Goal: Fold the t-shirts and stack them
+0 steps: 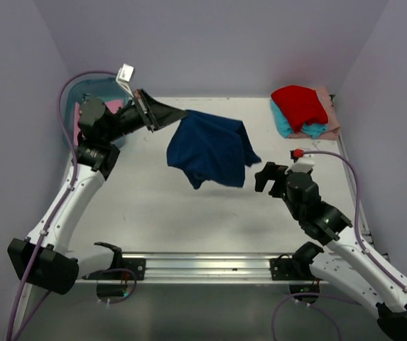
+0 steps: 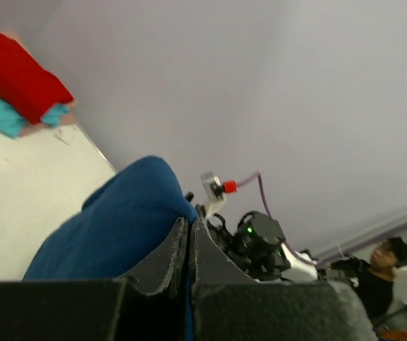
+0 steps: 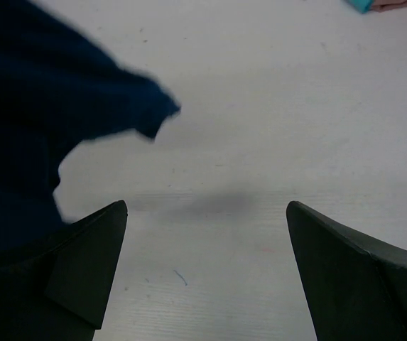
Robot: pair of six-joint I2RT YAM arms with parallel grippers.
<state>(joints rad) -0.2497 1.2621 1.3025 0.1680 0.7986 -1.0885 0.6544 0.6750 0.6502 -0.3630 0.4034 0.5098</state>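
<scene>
A navy blue t-shirt (image 1: pixel 210 148) hangs in the air over the middle of the table, pinched at its upper left edge by my left gripper (image 1: pixel 175 114), which is shut on it. In the left wrist view the shirt (image 2: pixel 118 227) bulges past the closed fingers (image 2: pixel 162 259). My right gripper (image 1: pixel 268 177) hovers open just right of the shirt's lower corner, with bare table between its fingers (image 3: pixel 89 263) and the shirt's edge (image 3: pixel 40 142) at the left. A stack of folded t-shirts, red (image 1: pixel 300 105) on teal (image 1: pixel 286 126) on peach (image 1: pixel 330 114), lies at the far right corner.
A teal plastic bin (image 1: pixel 93 91) holding pink cloth (image 1: pixel 113 106) stands at the far left corner behind the left arm. White table (image 1: pixel 182 213) spreads under the hanging shirt. Purple walls enclose the table on three sides.
</scene>
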